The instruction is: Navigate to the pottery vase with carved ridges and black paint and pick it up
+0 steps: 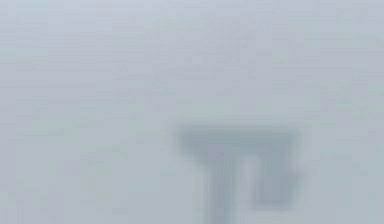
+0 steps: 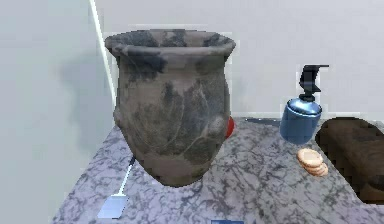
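A large pottery vase (image 2: 172, 105) looms close in the arm side view's middle. It is grey-brown with black smears, a wide flared rim and a body that narrows to a small base. Its base shows against a marbled grey-purple tabletop (image 2: 265, 195). I cannot tell whether the vase rests on that top or hangs above it.
A blue soap dispenser (image 2: 300, 115) with a black pump stands at the table's back right. Near it are a stack of tan discs (image 2: 314, 162) and a dark brown object (image 2: 355, 152). Something red (image 2: 230, 127) peeks out behind the vase. A pale wall (image 1: 100, 80) faces the forward view.
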